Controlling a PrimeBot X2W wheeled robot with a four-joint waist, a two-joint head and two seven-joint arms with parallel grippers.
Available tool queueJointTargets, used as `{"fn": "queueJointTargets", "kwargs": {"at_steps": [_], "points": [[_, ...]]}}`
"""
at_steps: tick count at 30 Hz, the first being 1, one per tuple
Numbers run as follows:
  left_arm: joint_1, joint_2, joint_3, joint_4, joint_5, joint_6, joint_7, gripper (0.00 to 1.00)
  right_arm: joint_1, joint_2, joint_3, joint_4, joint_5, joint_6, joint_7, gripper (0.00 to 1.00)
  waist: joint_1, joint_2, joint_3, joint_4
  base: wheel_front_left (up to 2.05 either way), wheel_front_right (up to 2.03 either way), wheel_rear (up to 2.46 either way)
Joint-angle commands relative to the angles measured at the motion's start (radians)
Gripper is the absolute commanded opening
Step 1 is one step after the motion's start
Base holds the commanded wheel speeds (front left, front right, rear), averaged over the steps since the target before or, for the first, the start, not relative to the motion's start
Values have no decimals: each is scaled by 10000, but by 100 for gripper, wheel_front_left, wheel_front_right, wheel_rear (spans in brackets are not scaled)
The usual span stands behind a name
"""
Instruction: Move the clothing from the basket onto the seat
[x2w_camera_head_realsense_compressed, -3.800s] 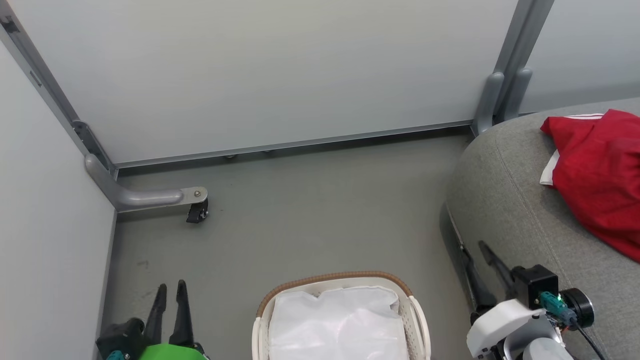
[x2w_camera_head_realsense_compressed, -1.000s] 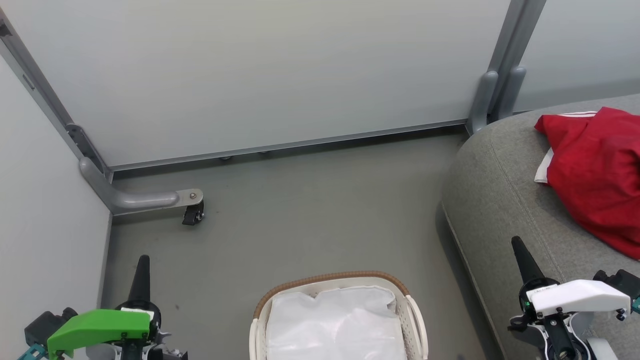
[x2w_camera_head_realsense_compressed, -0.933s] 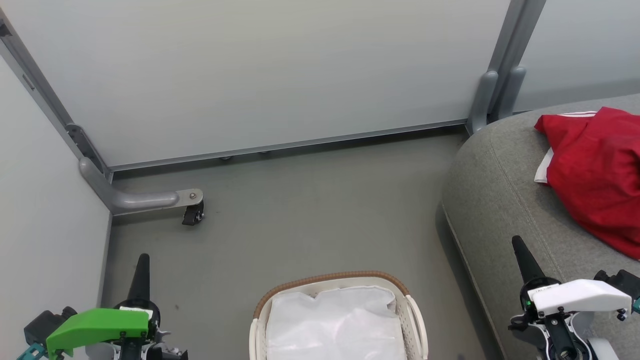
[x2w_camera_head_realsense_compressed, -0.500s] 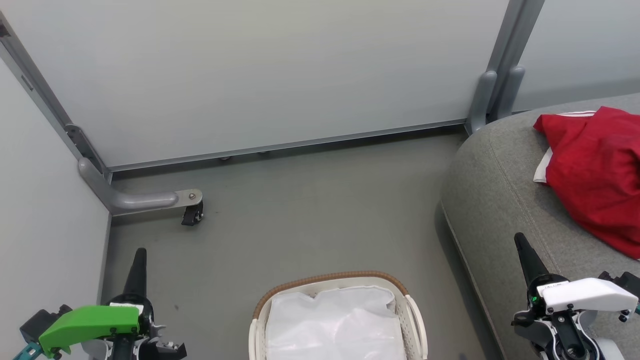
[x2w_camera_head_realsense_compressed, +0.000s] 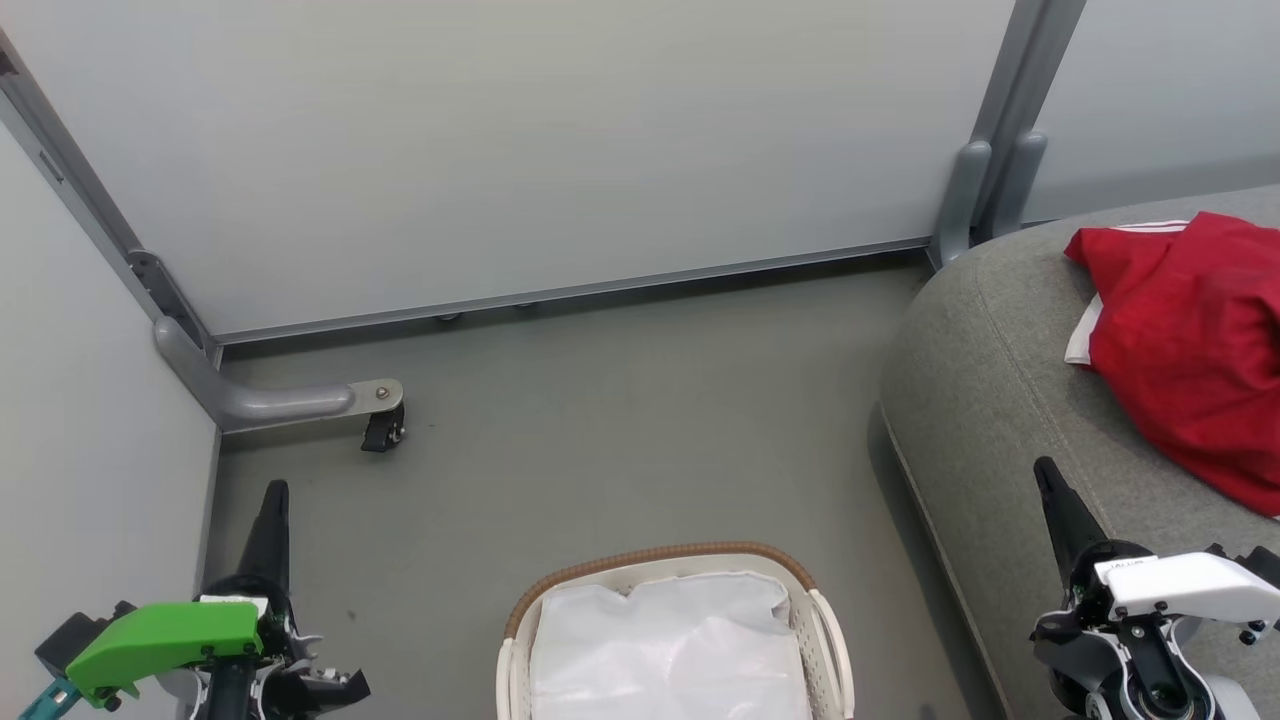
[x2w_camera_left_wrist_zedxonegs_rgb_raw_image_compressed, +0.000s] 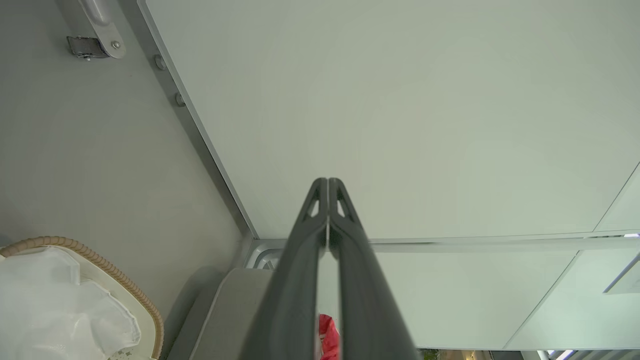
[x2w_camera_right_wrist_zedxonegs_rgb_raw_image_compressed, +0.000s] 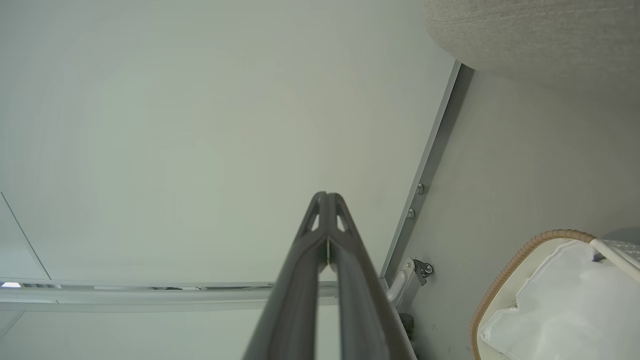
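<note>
The red clothing (x2w_camera_head_realsense_compressed: 1190, 350) lies bunched on the grey seat (x2w_camera_head_realsense_compressed: 990, 400) at the right, white trim showing at its left edge; a sliver of the clothing (x2w_camera_left_wrist_zedxonegs_rgb_raw_image_compressed: 327, 340) peeks between the fingers in the left wrist view. The white basket (x2w_camera_head_realsense_compressed: 835, 640) with its brown rim stands on the floor at the bottom centre and holds just its white lining cloth (x2w_camera_head_realsense_compressed: 670, 650). My left gripper (x2w_camera_head_realsense_compressed: 274, 492) is shut and holds nothing, left of the basket. My right gripper (x2w_camera_head_realsense_compressed: 1045, 468) is shut and holds nothing, over the seat's front edge. Both wrist views show fingertips pressed together, left gripper (x2w_camera_left_wrist_zedxonegs_rgb_raw_image_compressed: 327, 181), right gripper (x2w_camera_right_wrist_zedxonegs_rgb_raw_image_compressed: 326, 195).
Pale partition walls (x2w_camera_head_realsense_compressed: 560, 140) enclose the floor at back and left. A grey metal foot with a black caster (x2w_camera_head_realsense_compressed: 382, 428) juts out at the left. A grey post (x2w_camera_head_realsense_compressed: 985, 190) stands behind the seat's corner. Grey floor (x2w_camera_head_realsense_compressed: 620, 430) lies between basket and wall.
Both grippers have turned edge-on since the earliest frame, and over the last second both arms have shifted slightly. Clothing and basket have stayed put.
</note>
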Motion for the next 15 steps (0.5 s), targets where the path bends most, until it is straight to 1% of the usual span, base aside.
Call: {"fn": "queueJointTargets", "kwargs": {"at_steps": [1, 15], "points": [[-210, 52, 69, -86, -238, -62, 71, 0, -136, -61, -59, -82, 255, -6, 77, 0, 0, 0, 0, -3, 0, 0, 0], [-279, 56, 172, -141, -958, -109, 306, 0, -129, -68, -162, -158, 1139, -7, 290, 0, 0, 0, -2, -27, 0, 0, 0]]}}
